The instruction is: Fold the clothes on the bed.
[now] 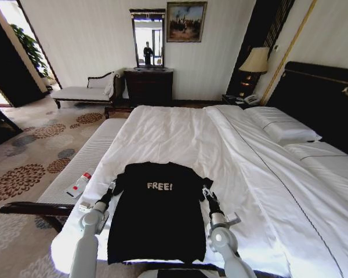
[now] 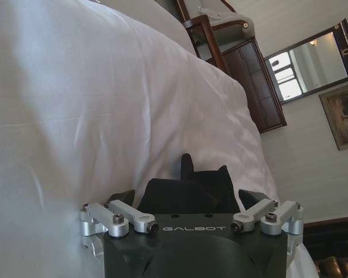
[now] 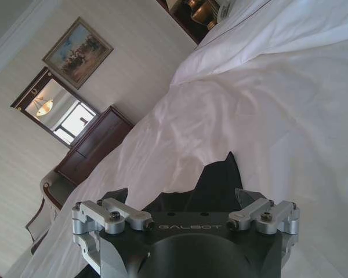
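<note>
Black short-sleeved soft-cotton T-shirt with white FREE! lettering (image 1: 156, 211) spread flat at near edge of large white-sheeted bed (image 1: 232, 156) | left gripper (image 1: 111, 188) and right gripper (image 1: 207, 193) at sleeves, fingers spread, not gripping | light, limp, likely to sag; best pinched at sleeve or shoulder edges

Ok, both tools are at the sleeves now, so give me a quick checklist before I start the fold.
1. T-shirt lying flat on the bed, lettering up: ok.
2. Left tool at the left sleeve: ok.
3. Right tool at the right sleeve: ok.
4. Fabric actually pinched in each tool: not yet; black cloth sits between the fingers in both wrist views, but the fingers are open.
5. Bottle on the bench to the left, apart from the shirt: ok.
6. Open sheet beyond the collar for folding: ok.
</note>
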